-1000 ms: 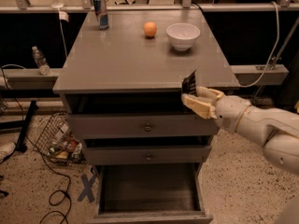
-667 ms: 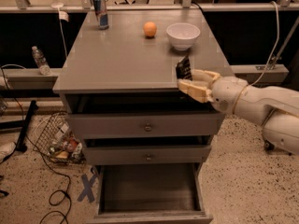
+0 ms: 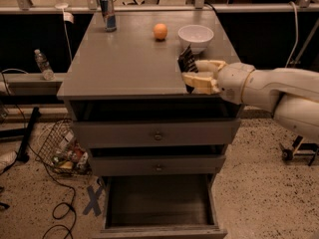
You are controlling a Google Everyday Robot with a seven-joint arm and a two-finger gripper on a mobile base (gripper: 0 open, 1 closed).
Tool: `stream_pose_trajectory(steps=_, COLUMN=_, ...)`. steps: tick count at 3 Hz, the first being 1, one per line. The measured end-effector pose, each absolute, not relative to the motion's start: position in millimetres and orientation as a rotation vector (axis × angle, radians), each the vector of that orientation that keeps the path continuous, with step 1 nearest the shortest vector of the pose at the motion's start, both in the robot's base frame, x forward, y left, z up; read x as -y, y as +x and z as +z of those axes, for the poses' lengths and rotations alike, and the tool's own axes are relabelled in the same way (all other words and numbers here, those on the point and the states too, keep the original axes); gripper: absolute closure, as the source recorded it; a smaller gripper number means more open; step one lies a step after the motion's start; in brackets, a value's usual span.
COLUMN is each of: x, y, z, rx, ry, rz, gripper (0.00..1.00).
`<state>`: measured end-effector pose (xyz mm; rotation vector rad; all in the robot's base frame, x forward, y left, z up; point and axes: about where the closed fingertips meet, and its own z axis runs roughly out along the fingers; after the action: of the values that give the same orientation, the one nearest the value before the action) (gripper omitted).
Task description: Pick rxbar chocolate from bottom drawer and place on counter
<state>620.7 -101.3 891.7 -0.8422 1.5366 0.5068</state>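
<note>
- Camera view, looking down at the front of a grey drawer cabinet. Its counter [image 3: 124, 63] is the broad flat top.
- Bottom drawer [image 3: 160, 231]: pulled well out, with a dark inside. Nothing can be made out in it from this angle. The two shallower drawers above it are only slightly ajar.
- Gripper [image 3: 191, 71]: on a pale arm reaching in from the right, over the counter's front right corner, just in front of the bowl. Its fingers are closed to a narrow gap around the chocolate bar.
- Bowl [image 3: 196, 40]: white, at the back right of the counter.
- Can [image 3: 107, 14]: tall, blue and silver, at the back left, well away from the gripper.
- Chocolate bar [image 3: 185, 61]: dark wrapper, pinched between the fingers, above the counter near its front edge. I cannot tell whether its lower end touches the top.
- Direction: the bar's long axis runs steeply up and down. The upper end leans a little left and toward the back, and the lower end shows below the fingers.
- Handling, as a judgement: light and thin, somewhat bendy, with a slick wrapper. It is best gripped across the flat faces near mid-length, and not squeezed hard.
- Orange [image 3: 160, 31]: small and round, sitting left of the bowl.
</note>
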Motion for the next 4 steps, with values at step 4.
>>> stream_pose_trajectory(steps=4, x=72, y=691, z=871, rx=-1.644, ry=-0.980, rz=0.546, gripper=1.00)
